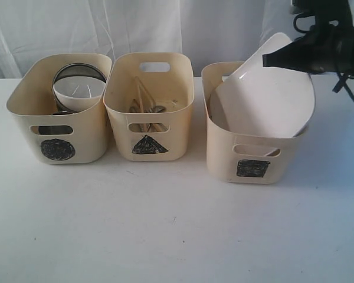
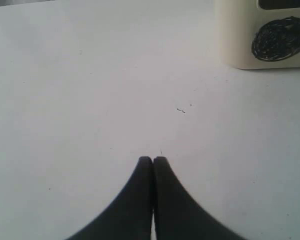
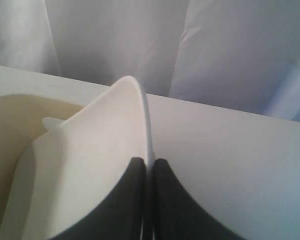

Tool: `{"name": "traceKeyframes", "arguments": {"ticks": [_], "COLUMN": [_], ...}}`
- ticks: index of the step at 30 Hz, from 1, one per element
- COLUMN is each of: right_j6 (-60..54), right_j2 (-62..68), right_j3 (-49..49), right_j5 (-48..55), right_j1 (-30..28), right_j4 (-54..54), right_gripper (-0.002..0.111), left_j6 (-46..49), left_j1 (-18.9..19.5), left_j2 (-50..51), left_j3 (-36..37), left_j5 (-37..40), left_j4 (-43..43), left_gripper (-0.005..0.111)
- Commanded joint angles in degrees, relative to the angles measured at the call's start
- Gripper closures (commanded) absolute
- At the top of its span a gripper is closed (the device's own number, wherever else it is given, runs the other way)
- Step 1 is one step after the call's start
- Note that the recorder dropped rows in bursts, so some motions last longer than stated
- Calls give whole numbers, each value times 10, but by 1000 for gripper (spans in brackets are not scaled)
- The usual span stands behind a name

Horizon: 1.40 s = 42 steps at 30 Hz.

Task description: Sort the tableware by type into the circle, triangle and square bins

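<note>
One large square white plate (image 1: 271, 103) is judged stiff, glazed, slippery and breakable, so the thin rim is best gripped. It is leaned tilted in the square bin (image 1: 224, 156), its upper rim pinched by the right tool (image 3: 148, 164). The left tool (image 2: 153, 161) is pressed together, empty, well apart from that bin.

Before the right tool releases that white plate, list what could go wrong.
1. The right tool pinches only the thin rim of the large white plate, which sits tilted. Once released, it could drop hard and chip.
2. The plate sticks out above the square bin and looks about as wide as the bin, so it may wedge on the rim or tip the bin.
3. In pulling away, the tool might drag the plate back out.
</note>
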Motion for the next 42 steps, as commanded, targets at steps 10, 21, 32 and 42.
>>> {"name": "traceKeyframes", "arguments": {"ticks": [10,21,32,42], "right_j6": [60,57,85,13], "right_j2": [109,111,10,-320], "right_j3": [-95,-99,-99,49], "right_j5": [11,11,-114,-241], "right_j1": [26,26,26,26], "right_j4": [-1,-15,1,24], "right_gripper": [108,48,31,61], "left_j6": [-1,-1,-1,-1], "left_j1": [-3,-3,-3,-3], "left_j2": [-2,-2,-2,-2], "left_j3": [3,3,3,3], "left_j5": [-1,-1,-1,-1], "left_j4": [-6,-6,-6,-6], "left_gripper": [107,107,107,107]}}
